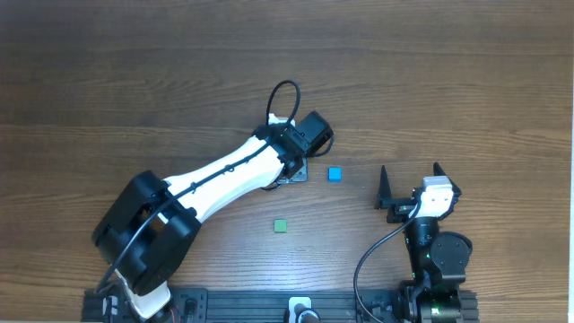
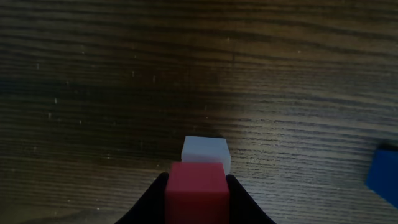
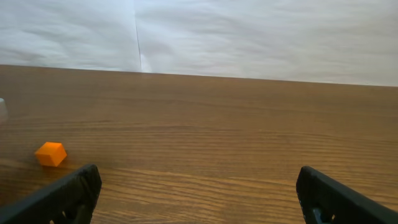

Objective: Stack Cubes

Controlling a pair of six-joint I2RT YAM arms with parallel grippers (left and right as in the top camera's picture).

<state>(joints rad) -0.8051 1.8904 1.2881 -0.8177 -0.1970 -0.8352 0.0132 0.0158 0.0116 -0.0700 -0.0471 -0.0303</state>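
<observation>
Currently left jaws closed on red cube (image 2: 196,194), one finger flat against each side of it. White cube (image 2: 206,153) sits on tabletop (image 2: 93,74) just past the tips, directly ahead of the red one; cannot tell whether the two touch. Blue cube (image 1: 334,173) lies off to one side of these jaws, near but apart. Green cube (image 1: 281,226) lies further off, back toward the arm bases. Right jaws spread wide, well above the tabletop. Orange cube (image 3: 51,154) rests ahead of them, out beyond one finger.
</observation>
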